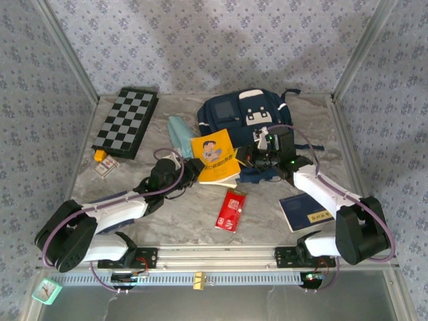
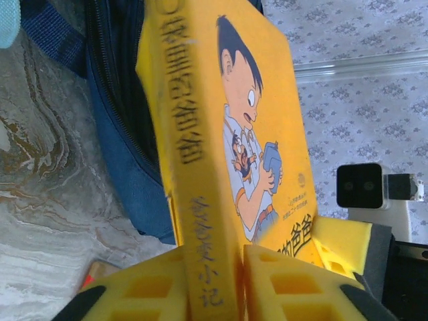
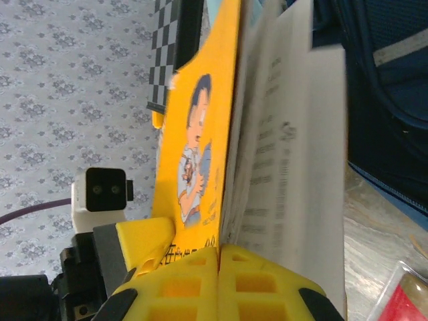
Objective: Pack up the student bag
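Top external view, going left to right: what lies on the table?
chessboard, teal cloth, dark blue booklet. The student bag and red packet overlap each other's span, so they are left out.

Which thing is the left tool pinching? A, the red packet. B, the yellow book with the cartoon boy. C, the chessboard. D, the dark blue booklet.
B: in the left wrist view the left tool has a yellow finger on each side of the spine of the yellow book, with the student bag behind it.
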Robot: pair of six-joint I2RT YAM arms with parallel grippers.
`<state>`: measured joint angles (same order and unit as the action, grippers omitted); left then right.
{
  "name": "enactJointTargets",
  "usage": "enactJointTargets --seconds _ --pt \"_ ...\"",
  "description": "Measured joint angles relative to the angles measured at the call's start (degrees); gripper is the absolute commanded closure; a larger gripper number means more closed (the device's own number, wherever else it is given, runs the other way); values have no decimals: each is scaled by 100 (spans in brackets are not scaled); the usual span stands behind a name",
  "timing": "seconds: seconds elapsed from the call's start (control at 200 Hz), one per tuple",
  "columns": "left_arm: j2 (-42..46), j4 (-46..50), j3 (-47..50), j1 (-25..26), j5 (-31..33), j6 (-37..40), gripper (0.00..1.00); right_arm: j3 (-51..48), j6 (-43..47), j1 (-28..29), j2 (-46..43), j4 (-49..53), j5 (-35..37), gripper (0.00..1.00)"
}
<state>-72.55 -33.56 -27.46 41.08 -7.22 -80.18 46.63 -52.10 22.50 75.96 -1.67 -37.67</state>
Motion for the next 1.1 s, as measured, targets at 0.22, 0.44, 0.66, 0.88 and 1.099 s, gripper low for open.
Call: enactJointTargets --seconds 0.22,0.44,0.66,0.88,1.099 --pt "4 46 -160 72 -28 15 100 -57 195 -33 -170 391 81 52" --pt "79 39 -658 299 -160 212 100 -352 229 -197 -693 688 -120 13" --pt "50 33 -1086 483 -308 476 100 -693 -326 -424 -848 87 -734 10" --pt "-68 76 -1211 507 -319 662 100 -782 -1163 -522 -1263 -737 -1250 13" --pt "15 531 -1215 507 -142 975 100 -780 -1436 -765 -1600 -861 -1467 27"
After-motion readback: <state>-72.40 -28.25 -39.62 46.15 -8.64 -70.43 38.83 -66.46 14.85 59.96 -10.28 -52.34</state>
